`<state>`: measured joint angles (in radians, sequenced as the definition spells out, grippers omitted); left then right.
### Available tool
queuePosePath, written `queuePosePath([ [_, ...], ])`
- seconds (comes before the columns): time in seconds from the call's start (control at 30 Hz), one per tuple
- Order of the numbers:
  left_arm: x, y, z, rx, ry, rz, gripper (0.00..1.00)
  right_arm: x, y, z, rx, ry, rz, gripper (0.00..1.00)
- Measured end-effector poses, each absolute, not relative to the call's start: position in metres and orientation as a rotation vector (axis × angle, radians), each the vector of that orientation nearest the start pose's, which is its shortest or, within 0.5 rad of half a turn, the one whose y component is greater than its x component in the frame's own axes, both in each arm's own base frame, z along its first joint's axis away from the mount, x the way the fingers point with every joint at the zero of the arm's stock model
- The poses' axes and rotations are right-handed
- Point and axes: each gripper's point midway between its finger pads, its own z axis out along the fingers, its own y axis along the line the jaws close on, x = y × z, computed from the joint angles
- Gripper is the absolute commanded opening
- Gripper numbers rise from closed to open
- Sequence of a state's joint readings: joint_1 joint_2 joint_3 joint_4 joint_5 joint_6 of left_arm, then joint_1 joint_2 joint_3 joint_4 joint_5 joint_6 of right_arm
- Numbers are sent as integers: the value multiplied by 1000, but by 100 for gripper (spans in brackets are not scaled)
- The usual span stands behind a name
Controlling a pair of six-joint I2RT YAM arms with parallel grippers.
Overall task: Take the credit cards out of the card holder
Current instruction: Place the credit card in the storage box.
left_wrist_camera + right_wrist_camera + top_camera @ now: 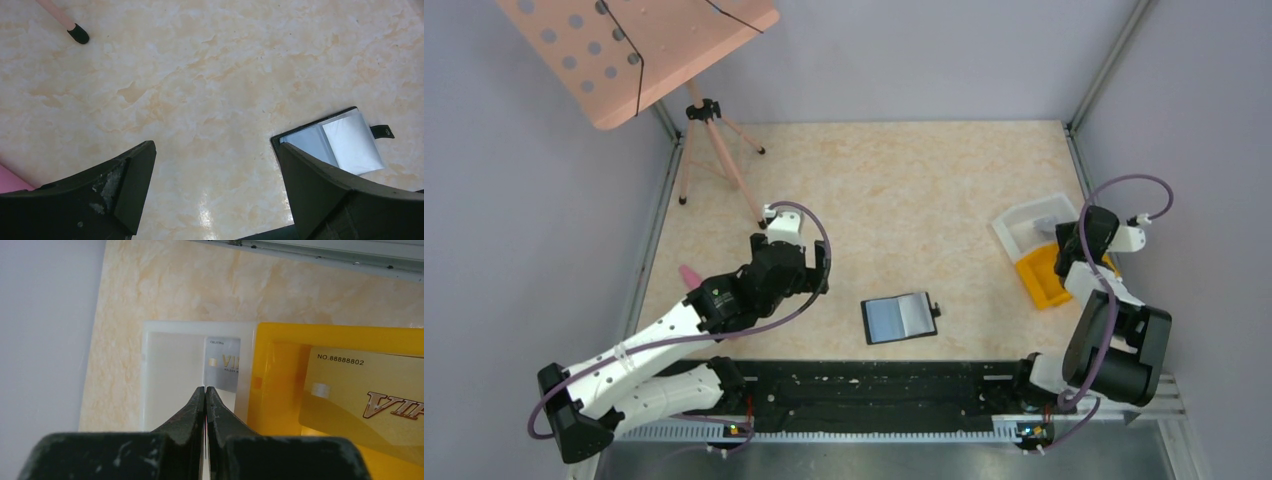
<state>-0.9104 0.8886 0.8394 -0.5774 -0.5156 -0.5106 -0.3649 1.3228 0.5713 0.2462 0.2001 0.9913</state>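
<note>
near desk [924,200] centre: card holder [900,318] lies open, flat
left fingers [125,175]: apart, just beside it; should pin one edge
right fingers [192,410]: pressed together over clear tray [170,370]; any card held, let go low

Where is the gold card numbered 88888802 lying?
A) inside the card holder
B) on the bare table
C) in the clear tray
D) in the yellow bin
D: the right wrist view shows the gold card lying inside the yellow bin, while the clear tray beside it holds a silver card.
</note>
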Motion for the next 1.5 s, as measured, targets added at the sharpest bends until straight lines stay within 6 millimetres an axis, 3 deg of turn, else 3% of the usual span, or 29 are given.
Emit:
queuePosePath([
  [0.4,218,-172,198,119,2115,-305,99,384,-151,108,1393,1504,167,0],
  [0.83,215,-176,198,106,2125,-345,99,392,-155,92,1400,1516,160,0],
  [1.5,215,-178,199,102,2125,-354,99,408,-160,87,1383,1520,150,0],
])
